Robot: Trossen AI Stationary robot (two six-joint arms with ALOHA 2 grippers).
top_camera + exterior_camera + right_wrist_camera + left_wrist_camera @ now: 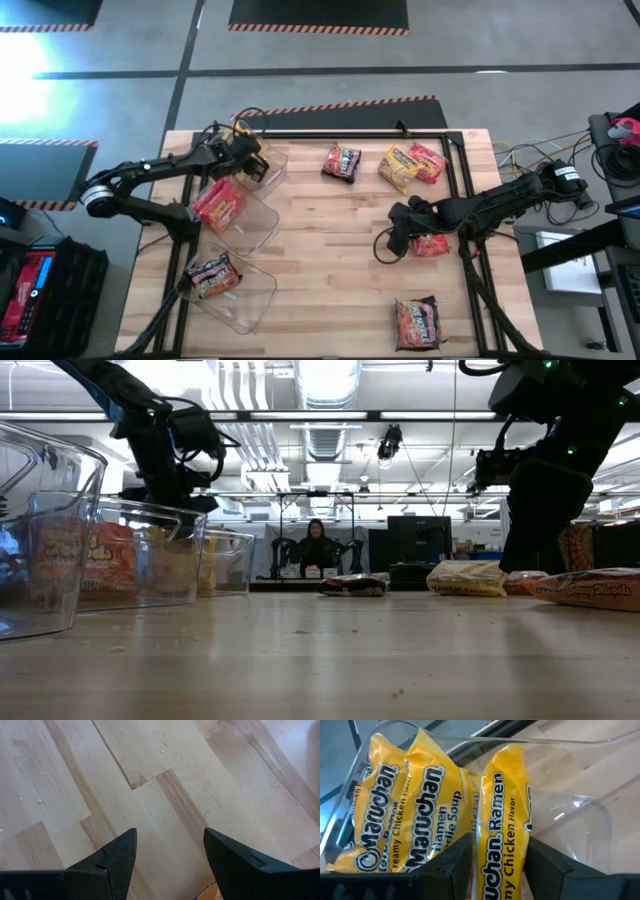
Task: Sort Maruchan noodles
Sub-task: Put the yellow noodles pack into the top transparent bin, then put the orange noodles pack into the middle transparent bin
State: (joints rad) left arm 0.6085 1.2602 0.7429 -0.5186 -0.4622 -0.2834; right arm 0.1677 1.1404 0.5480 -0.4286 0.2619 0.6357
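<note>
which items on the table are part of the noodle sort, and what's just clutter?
Part of the job:
- yellow packet held in left gripper over far bin
- red packet in middle bin
- dark packet in near bin
- loose packets

Just there:
- cables
- person in background

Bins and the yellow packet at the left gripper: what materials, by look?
Bins: clear, rigid plastic, glossy; wood shows through the walls, rims catch light. Yellow packet, pinched in the left gripper: thin printed plastic film, probably; shiny and crinkled. Tabletop: pale wood, visible grain and plank joints.
</note>
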